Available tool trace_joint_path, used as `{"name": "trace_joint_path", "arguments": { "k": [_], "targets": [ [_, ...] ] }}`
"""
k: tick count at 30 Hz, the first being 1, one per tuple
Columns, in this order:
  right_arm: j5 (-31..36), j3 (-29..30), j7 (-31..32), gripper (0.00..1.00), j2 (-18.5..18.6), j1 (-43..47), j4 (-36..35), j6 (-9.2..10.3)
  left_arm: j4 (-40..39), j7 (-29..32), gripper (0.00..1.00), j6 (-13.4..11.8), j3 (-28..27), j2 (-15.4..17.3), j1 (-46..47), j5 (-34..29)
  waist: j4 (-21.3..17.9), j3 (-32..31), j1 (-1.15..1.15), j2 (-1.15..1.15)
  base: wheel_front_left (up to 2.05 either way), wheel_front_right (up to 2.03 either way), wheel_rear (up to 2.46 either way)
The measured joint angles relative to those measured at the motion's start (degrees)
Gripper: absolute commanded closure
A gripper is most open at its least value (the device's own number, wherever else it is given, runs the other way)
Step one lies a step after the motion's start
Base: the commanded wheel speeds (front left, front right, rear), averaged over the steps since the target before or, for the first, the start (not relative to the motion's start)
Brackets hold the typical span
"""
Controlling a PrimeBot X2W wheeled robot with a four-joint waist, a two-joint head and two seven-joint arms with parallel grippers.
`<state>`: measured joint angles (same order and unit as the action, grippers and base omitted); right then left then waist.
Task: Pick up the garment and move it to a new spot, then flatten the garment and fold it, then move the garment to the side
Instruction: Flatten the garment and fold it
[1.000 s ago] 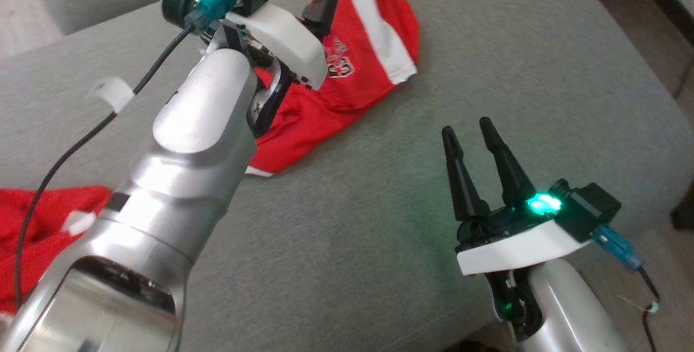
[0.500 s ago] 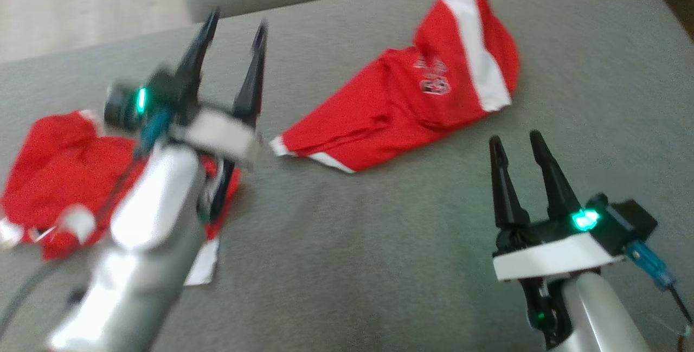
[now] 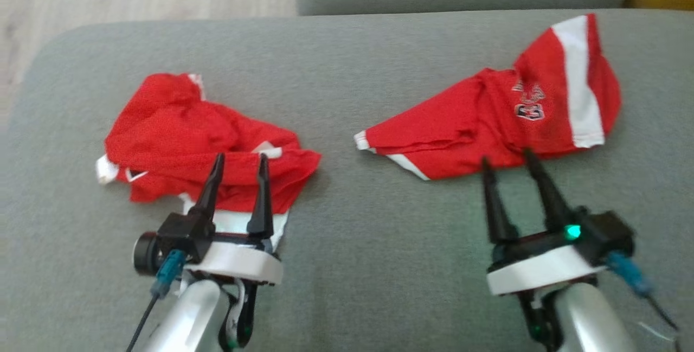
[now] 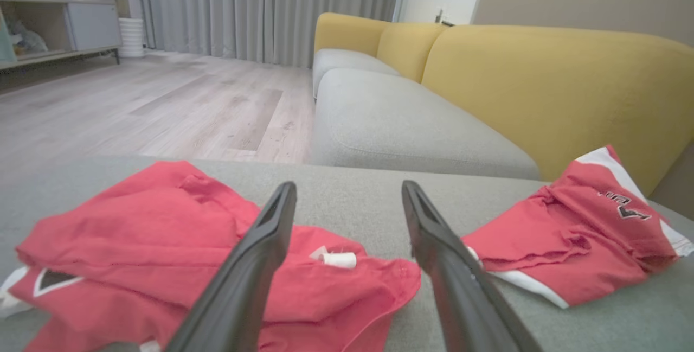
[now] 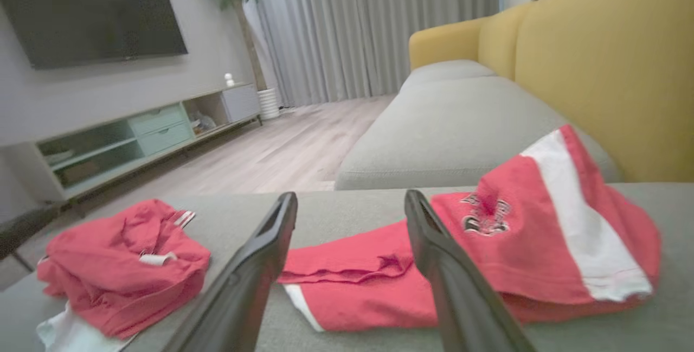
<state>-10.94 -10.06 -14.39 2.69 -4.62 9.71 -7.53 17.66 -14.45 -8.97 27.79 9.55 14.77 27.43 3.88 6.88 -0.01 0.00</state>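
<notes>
Yellow sofa [image 4: 542, 70], grey curtains [image 4: 260, 10], television [image 5: 92, 10]

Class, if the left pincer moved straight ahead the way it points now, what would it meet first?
Most likely the crumpled red garment just ahead of the left pincer; its height above the cloth is unclear, so it might skim over.
</notes>
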Motion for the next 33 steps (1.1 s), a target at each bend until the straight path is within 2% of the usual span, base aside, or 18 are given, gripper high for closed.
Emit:
{"name": "trace_joint_path", "arguments": {
  "k": [4,6,12,22,29,30,31,33],
  "targets": [
    [8.13,-4.2,0.2,0.0,0.04,-3.55,6.71,0.0,-0.52,0.0,0.0,0.97,-0.22,-1.1,0.3,-1.41,2.63,0.7,0.0,0.0,0.0,0.0,0.0],
    [12.07,-6.47,2.43,0.0,0.51,-7.42,11.16,0.0,-0.45,0.0,0.0,1.49,-0.31,-1.63,0.3,-1.89,3.71,1.25,0.01,0.0,0.0,0.0,0.0],
    [19.07,-11.31,8.17,0.0,4.53,-19.93,23.68,0.0,0.53,0.0,0.0,3.01,-0.33,-3.85,1.1,-3.02,6.93,2.92,0.01,0.0,0.0,0.0,0.0],
    [21.24,-19.96,9.26,0.0,6.82,-30.12,38.28,0.0,2.53,0.0,0.0,4.76,-0.35,-5.91,2.58,-3.88,11.64,5.01,0.01,0.0,0.0,0.0,0.0],
    [22.62,-20.69,7.64,0.0,7.38,-34.54,43.62,0.0,2.7,0.0,0.0,5.02,-0.45,-6.54,2.87,-4.46,13.14,6.23,0.01,0.0,0.0,0.0,0.0],
    [22.62,-20.43,7.37,0.39,7.24,-35.07,44.33,0.0,2.7,0.0,0.0,5.02,-0.56,-6.57,3.0,-4.48,13.21,6.42,0.01,0.0,0.0,0.0,0.0],
    [22.63,-19.98,6.91,1.0,7.05,-35.42,44.86,0.0,2.69,0.0,0.0,5.02,-0.75,-6.59,3.09,-4.64,13.19,6.57,0.01,0.0,0.0,0.0,0.0],
    [22.81,-18.37,5.42,1.0,6.58,-35.88,45.43,0.0,2.67,0.0,0.0,4.98,-1.36,-6.62,3.14,-4.81,12.77,6.73,0.02,0.0,0.0,0.0,0.0]
  ]
}}
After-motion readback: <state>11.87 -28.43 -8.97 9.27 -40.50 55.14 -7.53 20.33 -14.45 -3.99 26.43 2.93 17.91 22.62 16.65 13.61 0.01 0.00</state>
